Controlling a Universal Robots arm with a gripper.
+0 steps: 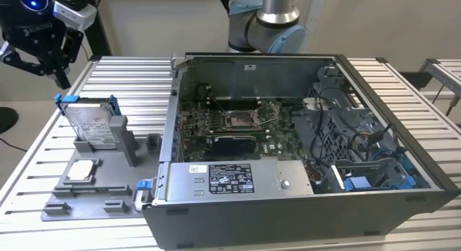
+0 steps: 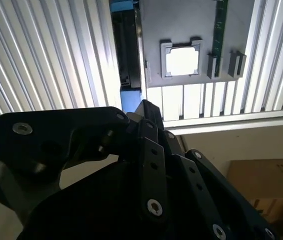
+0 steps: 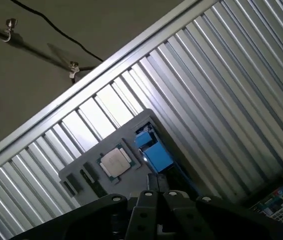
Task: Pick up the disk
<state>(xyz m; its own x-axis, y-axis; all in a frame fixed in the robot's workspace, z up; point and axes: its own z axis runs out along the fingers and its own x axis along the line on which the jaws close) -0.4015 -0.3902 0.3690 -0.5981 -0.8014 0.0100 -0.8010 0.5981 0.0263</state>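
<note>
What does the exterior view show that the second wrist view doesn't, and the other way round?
The exterior view adds the open computer case, its motherboard, and the labelled face of the disk, upright in a grey stand. The second wrist view adds a brown box beyond the table edge. Shared: the gripper, the square chip, the grey fixture plate, the slatted table.

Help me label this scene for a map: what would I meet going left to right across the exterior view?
Gripper, jaws shut, above the table → disk, standing upright → open computer case.
</note>
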